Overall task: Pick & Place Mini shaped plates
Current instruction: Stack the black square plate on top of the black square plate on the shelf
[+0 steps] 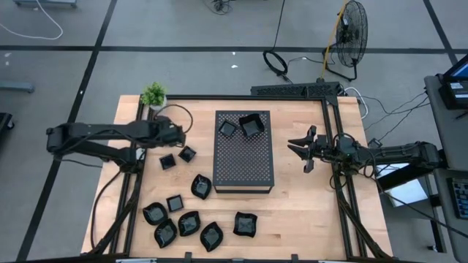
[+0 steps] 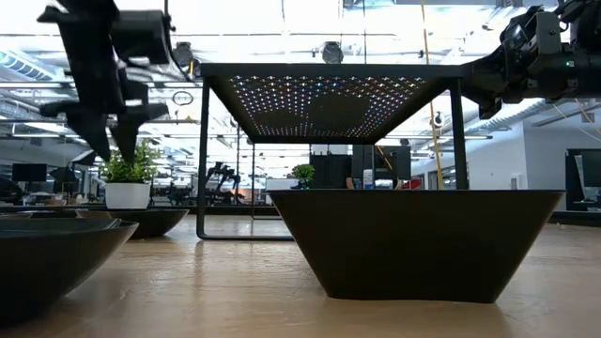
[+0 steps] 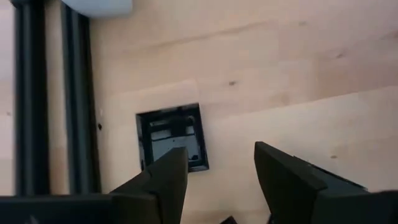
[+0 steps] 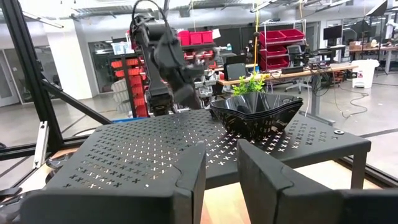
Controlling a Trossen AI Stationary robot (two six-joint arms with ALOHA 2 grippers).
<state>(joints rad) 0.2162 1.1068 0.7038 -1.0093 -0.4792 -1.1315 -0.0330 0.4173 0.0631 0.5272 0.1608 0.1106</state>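
Several small glossy black plates lie on the wooden table's near left part, among them a square one (image 1: 167,161) and another (image 1: 187,153) by the left gripper. Two more plates (image 1: 251,126) sit on the far end of the perforated box (image 1: 243,157). My left gripper (image 1: 175,137) hangs open above the table, pointing down; in its wrist view (image 3: 217,180) a square plate (image 3: 171,137) lies flat just beyond the fingertips. My right gripper (image 1: 303,151) is open, level, right of the box, empty; its wrist view (image 4: 221,168) faces the plates on the box (image 4: 258,112).
The dark perforated box (image 2: 329,94) stands on legs mid-table. A potted plant (image 1: 153,95) sits at the far left corner. Black frame rails (image 1: 131,183) run along the table's left and right sides. Bare wood lies between the box and the right rail (image 1: 307,204).
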